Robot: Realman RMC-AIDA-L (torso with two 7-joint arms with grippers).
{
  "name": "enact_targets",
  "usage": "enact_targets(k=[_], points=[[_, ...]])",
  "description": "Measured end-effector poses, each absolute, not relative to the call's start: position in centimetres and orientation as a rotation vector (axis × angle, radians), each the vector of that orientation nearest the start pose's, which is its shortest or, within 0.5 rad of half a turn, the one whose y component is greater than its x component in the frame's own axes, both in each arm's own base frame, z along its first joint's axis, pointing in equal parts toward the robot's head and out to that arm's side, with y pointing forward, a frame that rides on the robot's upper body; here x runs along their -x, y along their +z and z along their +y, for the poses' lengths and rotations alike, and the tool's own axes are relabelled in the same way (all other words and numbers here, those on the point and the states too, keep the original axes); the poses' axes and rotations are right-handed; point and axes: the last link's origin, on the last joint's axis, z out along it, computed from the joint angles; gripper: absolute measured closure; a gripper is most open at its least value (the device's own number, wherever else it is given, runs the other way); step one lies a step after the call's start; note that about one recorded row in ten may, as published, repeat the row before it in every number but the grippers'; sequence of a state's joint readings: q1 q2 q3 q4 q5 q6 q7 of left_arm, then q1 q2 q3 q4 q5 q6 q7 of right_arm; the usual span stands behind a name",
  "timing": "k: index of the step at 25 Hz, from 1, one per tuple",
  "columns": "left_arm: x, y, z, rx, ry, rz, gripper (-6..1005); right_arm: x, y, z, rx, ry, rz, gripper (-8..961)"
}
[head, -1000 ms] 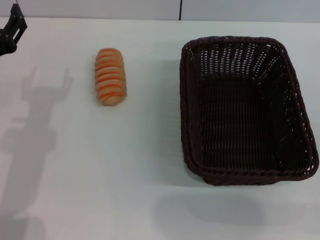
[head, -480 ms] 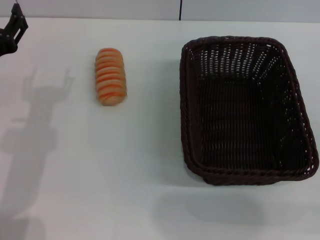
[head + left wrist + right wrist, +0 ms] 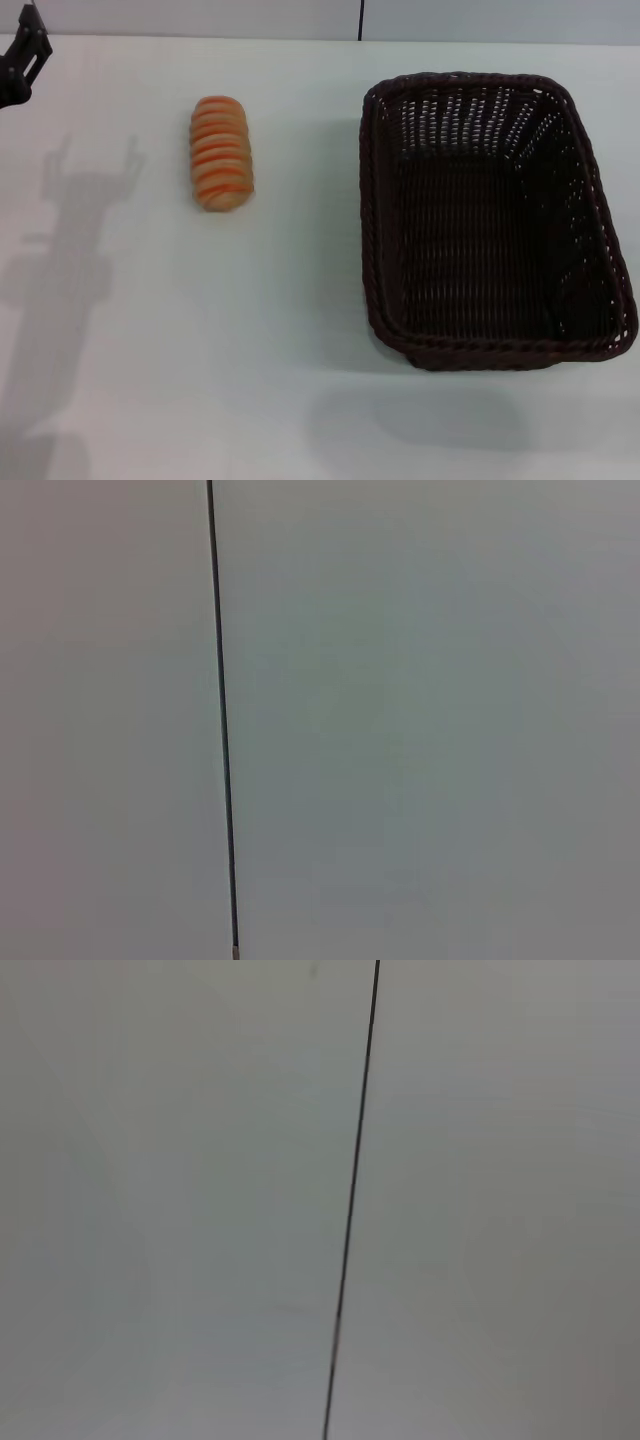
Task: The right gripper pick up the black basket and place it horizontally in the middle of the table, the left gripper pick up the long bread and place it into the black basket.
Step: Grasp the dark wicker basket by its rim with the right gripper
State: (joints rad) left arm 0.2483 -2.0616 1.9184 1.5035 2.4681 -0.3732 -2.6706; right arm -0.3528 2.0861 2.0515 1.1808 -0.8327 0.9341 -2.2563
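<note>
The long bread [image 3: 222, 152] lies on the white table [image 3: 200, 330], left of centre, its ridged orange top facing up. The black basket [image 3: 490, 220] stands upright on the right side of the table, empty, with its long side running front to back. Only a black part of my left gripper [image 3: 20, 62] shows, at the far left edge, well left of the bread and above the table. Its shadow on the table shows two fingers spread apart with nothing between them. My right gripper is out of view. Both wrist views show only a pale surface with a thin dark seam.
A wide stretch of bare tabletop separates the bread from the basket and continues along the front. The left arm's shadow [image 3: 60, 280] falls across the left side of the table. A pale wall with a dark seam [image 3: 360, 20] runs behind the table's far edge.
The left gripper has hardly moved at the left edge of the head view. The bread and the basket have not moved.
</note>
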Motion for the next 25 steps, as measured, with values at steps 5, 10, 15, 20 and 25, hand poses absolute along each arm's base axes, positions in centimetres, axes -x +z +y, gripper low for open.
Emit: enact_targets(k=[5,10,15,20,25], points=[[24.7,5.2,28.5,1.485,-0.567,-0.562,142,-37.1,16.8,18.5,1.502,0.479,0.581,323],[24.8,5.4,28.5,1.479,-0.565,-0.562,142,-36.6,19.6,18.4,1.474,0.449,0.687,323],[24.9,5.5,28.5,1.476,-0.565,-0.561,142,-35.9,21.8,18.4,1.461,0.38,0.751,323],[25.0,5.9,28.5,1.465,-0.562,-0.558,142,-34.2,24.3,19.6,1.46,0.273,0.835,322],[25.0,6.1,28.5,1.461,-0.561,-0.556,142,-30.9,25.8,21.0,1.487,0.194,0.877,322]])
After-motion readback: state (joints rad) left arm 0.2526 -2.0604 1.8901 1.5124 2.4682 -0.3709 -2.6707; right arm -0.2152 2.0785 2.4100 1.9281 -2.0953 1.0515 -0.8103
